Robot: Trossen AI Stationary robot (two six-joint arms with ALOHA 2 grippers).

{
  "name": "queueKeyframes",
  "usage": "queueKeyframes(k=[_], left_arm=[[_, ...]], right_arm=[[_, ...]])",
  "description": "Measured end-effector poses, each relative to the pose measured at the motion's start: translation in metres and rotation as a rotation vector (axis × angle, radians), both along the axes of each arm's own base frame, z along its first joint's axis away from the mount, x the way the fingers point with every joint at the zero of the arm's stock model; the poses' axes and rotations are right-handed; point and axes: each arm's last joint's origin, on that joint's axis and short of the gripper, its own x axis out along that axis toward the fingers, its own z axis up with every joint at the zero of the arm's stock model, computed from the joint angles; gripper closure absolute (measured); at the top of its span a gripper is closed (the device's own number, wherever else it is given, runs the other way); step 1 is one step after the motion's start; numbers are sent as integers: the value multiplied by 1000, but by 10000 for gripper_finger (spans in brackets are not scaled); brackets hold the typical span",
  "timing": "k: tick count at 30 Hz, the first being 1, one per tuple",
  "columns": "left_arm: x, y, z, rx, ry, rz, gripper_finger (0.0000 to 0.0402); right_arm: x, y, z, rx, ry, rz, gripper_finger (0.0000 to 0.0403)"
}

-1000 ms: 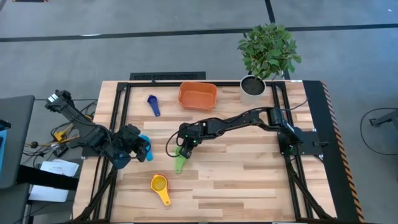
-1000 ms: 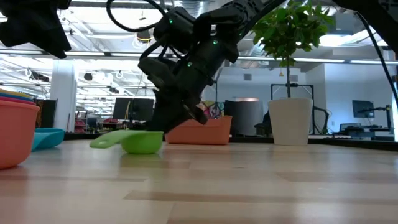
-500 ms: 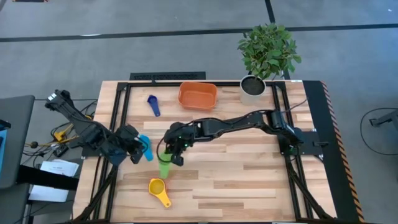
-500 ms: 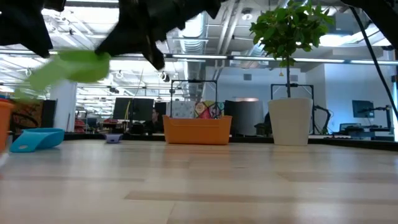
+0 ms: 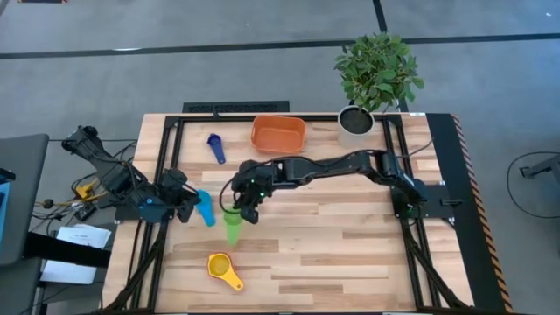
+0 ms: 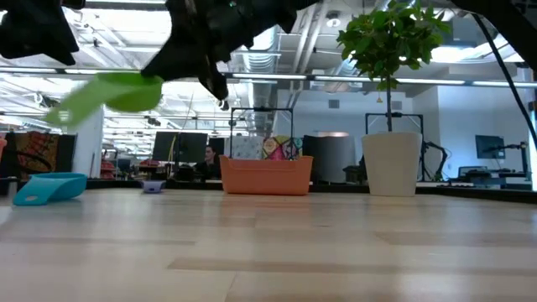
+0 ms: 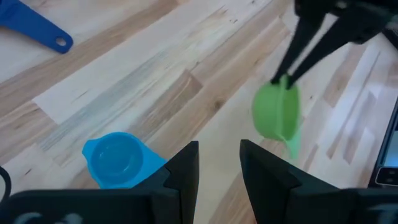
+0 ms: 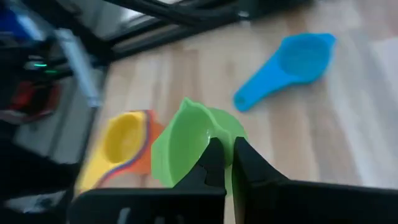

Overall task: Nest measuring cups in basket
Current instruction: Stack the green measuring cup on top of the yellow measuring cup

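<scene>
My right gripper is shut on the green measuring cup and holds it in the air over the table's middle-left. My left gripper is open just left of the light blue cup, which sits open side up on the table and is not touched. A yellow cup sits nested in an orange one near the table's near edge. A blue cup lies left of the orange basket at the far edge. No other cups show. My right gripper pinches the green cup's wall at the rim, on the side away from its handle. One fingertip looks to be inside the bowl and the other outside. The fingers come slanting down from above. The cup hangs tilted, clear of the table.
A white plant pot with green leaves stands at the far right, beside the basket. Black frame rails run along the table's left, right and far sides. Bare wood lies right of the green cup and along the near edge.
My right gripper has lifted the green cup off the table and carried it toward the table's left, the cup tipping so that its handle hangs down. My left gripper has barely moved, and the light blue cup still lies on the table.
</scene>
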Motion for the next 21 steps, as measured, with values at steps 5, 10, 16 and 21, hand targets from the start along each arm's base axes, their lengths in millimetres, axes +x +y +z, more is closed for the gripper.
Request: queueKeyframes(k=[5, 10, 16, 21], left_arm=[[0, -1, 0, -2, 7, -4, 297], [0, -1, 0, -8, 8, -5, 297], [-1, 0, -2, -12, 37, -15, 297], [-3, 0, -3, -24, 64, -29, 297]], right_arm=[[0, -7, 16, 167, -90, 154, 396], [5, 4, 22, 244, -162, 239, 394], [23, 27, 1, 296, -198, 269, 395], [48, 39, -14, 338, -201, 296, 393]])
